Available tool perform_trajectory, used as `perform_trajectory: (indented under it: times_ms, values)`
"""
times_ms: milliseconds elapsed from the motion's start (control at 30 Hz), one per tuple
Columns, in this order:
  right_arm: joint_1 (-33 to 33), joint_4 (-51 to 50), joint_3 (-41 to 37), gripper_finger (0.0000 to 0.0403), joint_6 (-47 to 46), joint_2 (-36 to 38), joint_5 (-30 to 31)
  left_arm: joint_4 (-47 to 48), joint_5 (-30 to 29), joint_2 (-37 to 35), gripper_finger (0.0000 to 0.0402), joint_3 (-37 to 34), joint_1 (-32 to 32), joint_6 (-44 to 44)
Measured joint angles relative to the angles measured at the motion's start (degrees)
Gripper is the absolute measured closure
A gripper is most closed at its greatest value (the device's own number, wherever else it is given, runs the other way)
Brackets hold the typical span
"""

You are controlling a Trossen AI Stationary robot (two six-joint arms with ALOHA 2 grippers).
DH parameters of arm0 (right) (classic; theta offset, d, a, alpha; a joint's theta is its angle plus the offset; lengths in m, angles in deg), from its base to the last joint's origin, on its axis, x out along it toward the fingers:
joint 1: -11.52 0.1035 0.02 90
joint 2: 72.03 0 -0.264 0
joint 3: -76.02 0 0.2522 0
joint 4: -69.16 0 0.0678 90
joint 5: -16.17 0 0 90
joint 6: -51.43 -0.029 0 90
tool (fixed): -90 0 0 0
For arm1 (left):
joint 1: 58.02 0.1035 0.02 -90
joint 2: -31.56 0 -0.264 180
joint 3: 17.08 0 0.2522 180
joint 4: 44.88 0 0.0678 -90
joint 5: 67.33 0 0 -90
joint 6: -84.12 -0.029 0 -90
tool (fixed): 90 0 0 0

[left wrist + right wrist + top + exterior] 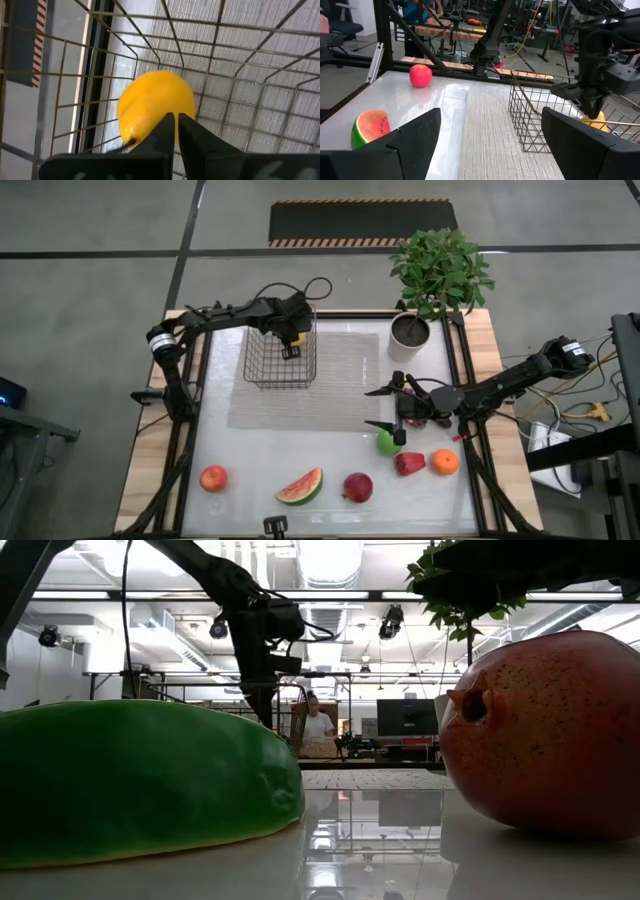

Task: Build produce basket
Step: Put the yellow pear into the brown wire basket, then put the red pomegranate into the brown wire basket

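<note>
The wire basket [280,358] stands on a pale mat [345,380]. My left gripper [291,346] reaches down into it from above, its fingers shut [175,131]. A yellow fruit [155,107] lies just beyond the fingertips inside the basket and also shows as the yellow fruit [596,120] in the right wrist view. My right gripper [385,408] is open and holds nothing, level above the table right of the mat. A green apple [387,443] sits just near of it. Its fingers [415,137] point toward the basket [550,112]. My left gripper's shut fingertips [167,125] stand right at the yellow fruit from above, pointing down into the basket. I cannot tell whether they touch it.
Along the near edge lie a red-orange fruit [213,478], a watermelon slice [300,486], a dark red fruit [357,487], a red pepper [408,464] and an orange [444,462]. Dark purple produce [428,416] lies under the right arm. A potted plant [412,330] stands at the far right.
</note>
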State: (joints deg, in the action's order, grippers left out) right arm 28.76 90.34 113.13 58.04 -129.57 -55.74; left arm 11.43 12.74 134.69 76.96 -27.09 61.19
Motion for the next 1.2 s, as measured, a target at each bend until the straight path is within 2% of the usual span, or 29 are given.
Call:
perform_trajectory:
  times_ms: [400,567,767,867,1033,1200]
  values:
    - [0.0,-0.22,0.0,0.0076,0.0,0.0,0.0,0.06,0.0,-1.49,0.0396,1.41,-1.67,0.13]
    - [0.02,-0.42,0.0,0.0076,-0.09,0.0,0.0,-0.05,0.0,-6.46,0.0396,1.45,-3.94,1.58]
    - [0.02,-0.45,0.0,0.0076,-0.87,0.0,0.0,-1.63,0.21,-15.35,0.0396,-0.38,-10.06,10.48]
    - [0.01,-1.01,0.0,0.0076,-2.65,0.0,-0.01,-6.9,0.5,-19.94,0.0396,-4.05,-15.6,13.55]
    - [0.8,-3.14,0.0,0.0076,-7.35,0.01,0.0,-20.87,0.87,-26.11,0.0396,-12.84,-26.45,14.1]
    - [5.45,-3.82,0.64,0.0076,-10.8,0.0,-0.2,-34.85,0.82,-28.73,0.0396,-19.75,-34.77,14.08]
